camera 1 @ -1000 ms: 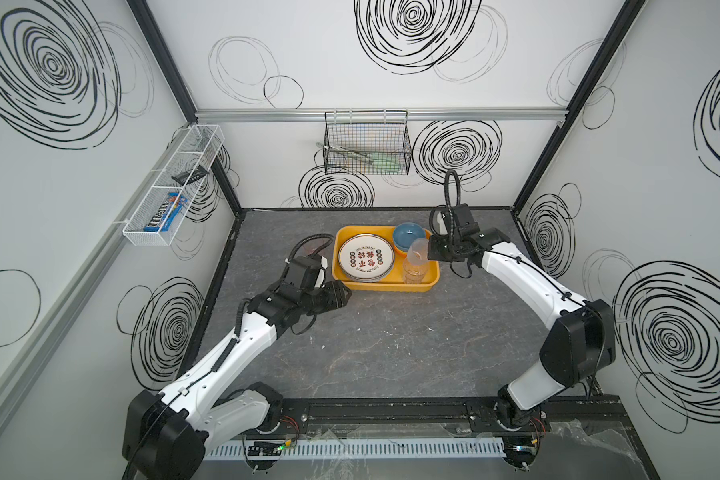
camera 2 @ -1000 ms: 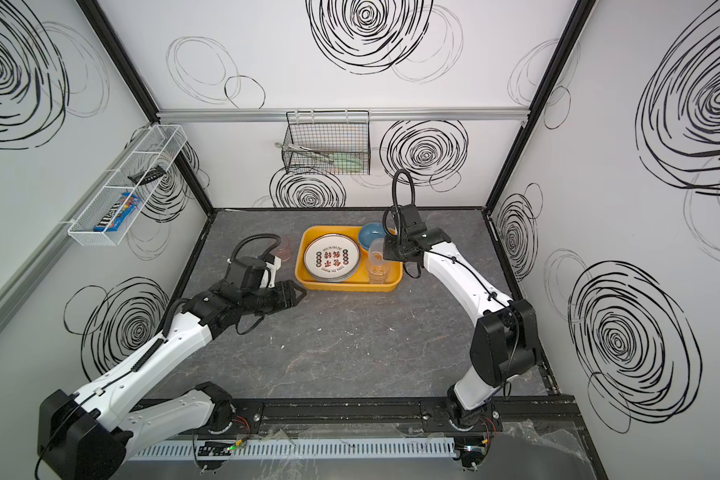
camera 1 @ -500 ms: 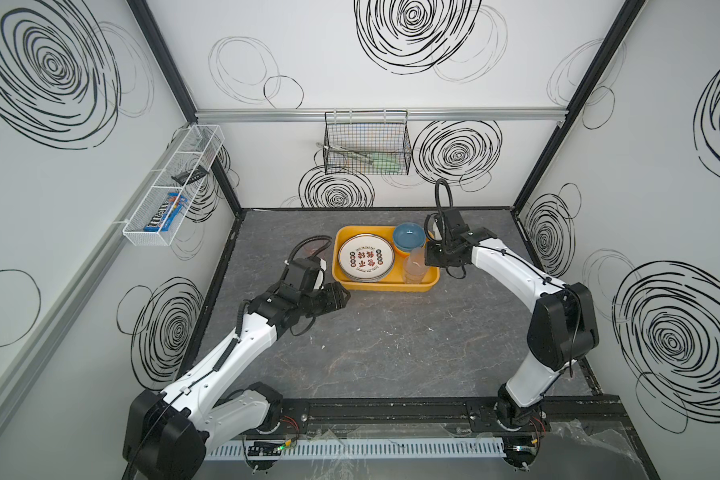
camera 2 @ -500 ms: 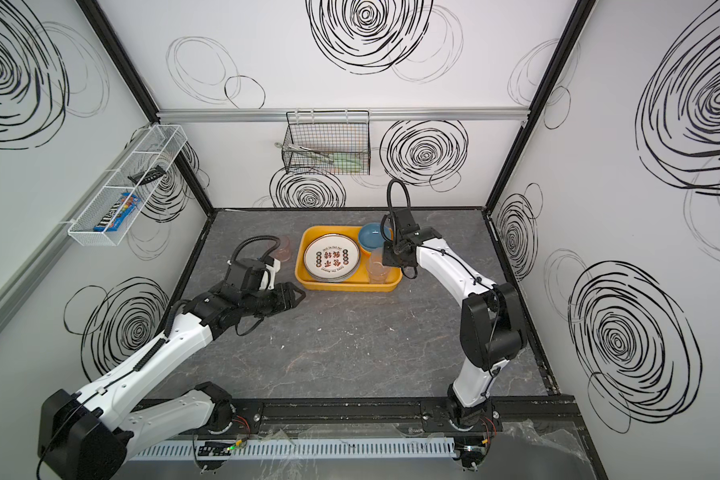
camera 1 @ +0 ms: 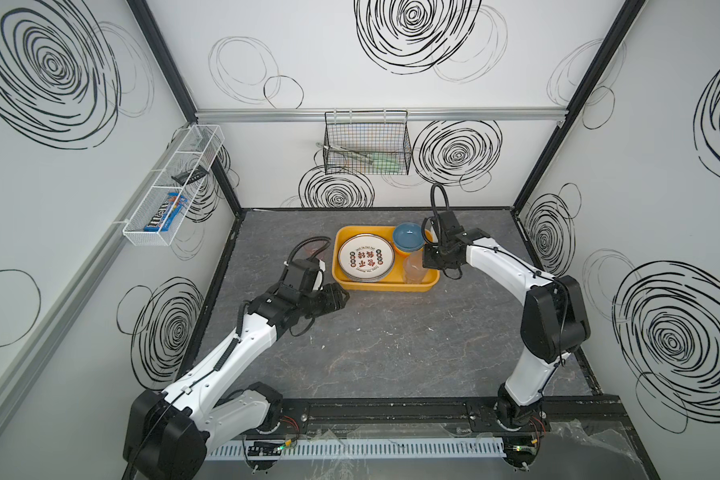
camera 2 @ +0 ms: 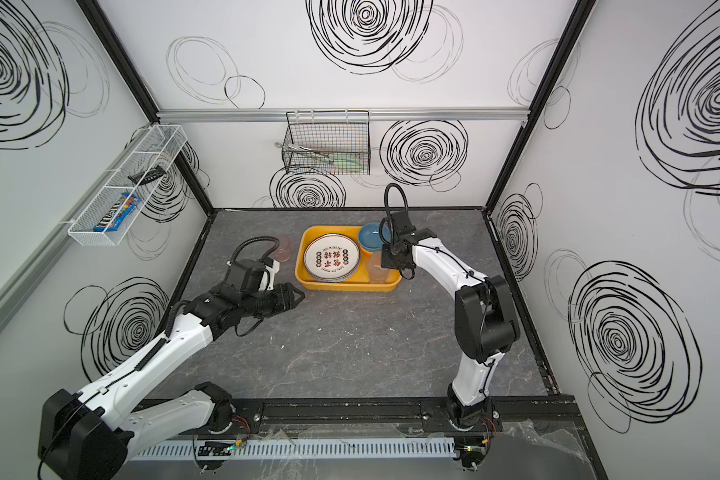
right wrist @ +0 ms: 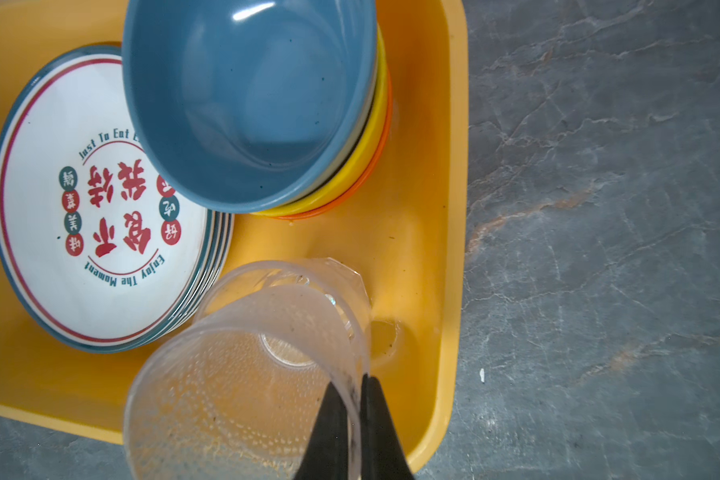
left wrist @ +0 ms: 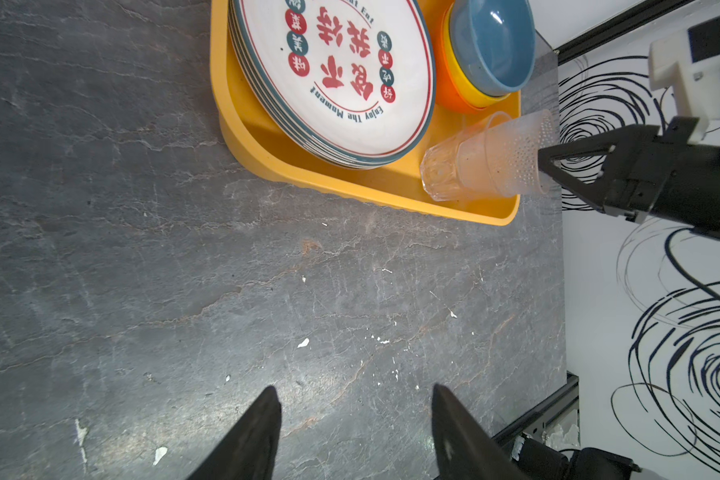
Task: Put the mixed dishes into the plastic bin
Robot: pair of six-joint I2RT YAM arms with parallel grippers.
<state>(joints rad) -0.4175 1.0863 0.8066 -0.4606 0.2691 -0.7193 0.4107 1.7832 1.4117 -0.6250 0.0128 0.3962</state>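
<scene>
R arm [camera 1: 551,320] elbow swung in twd plastic bin [camera 1: 383,287], wrist went down.

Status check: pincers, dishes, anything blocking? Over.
Right pincer shut on clear cup at its rim, cup stacked inside yellow bin. Left pincer open, empty, over table. Pinkish cup on table left of bin. Nothing blocking.

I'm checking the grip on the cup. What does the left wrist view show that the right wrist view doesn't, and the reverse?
Only left wrist: the left gripper, open above bare table, and the right gripper seen from the side at the cup rim. Only right wrist: the cup's wall pinched between the shut fingers. Both: yellow bin, plate stack, stacked bowls.
</scene>
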